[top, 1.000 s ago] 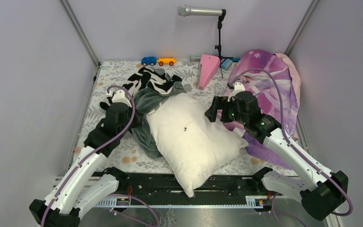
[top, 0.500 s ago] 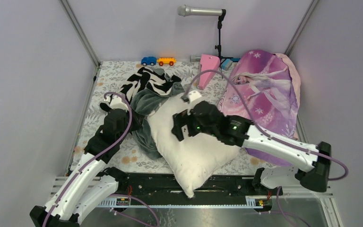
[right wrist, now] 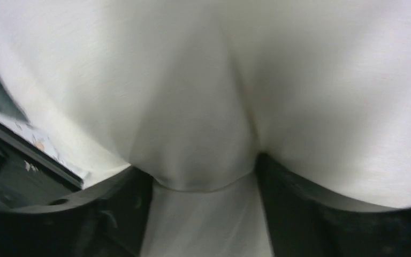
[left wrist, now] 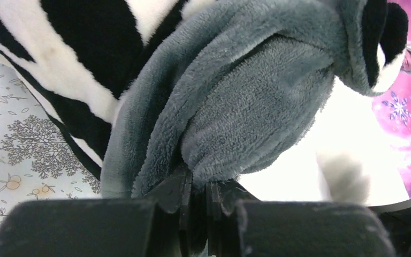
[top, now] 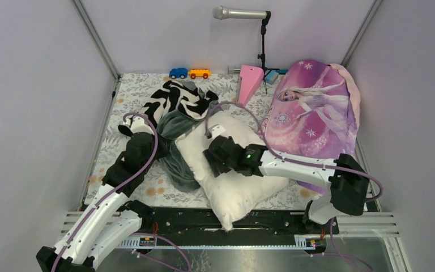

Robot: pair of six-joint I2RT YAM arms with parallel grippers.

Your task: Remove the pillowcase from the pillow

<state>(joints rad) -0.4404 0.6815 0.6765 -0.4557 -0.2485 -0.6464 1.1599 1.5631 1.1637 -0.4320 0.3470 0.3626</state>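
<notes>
The right gripper [top: 212, 160], seen a second earlier above the purple-pink princess-print fabric [top: 317, 113] at three o'clock, has been brought onto the plump white cloth pillow [top: 239, 190] lying centrally, and is closing on a fold of it. The left gripper [left wrist: 198, 201] is kept closed on the grey-green fleecy pillowcase [top: 177, 122], bunched at the pillow's nine o'clock.

Lab test cell: plain grey walls [top: 34, 85], metal frame posts [top: 96, 39], microphone [top: 241, 13] on stand [top: 262, 48], bolted robot arms [top: 297, 164].
</notes>
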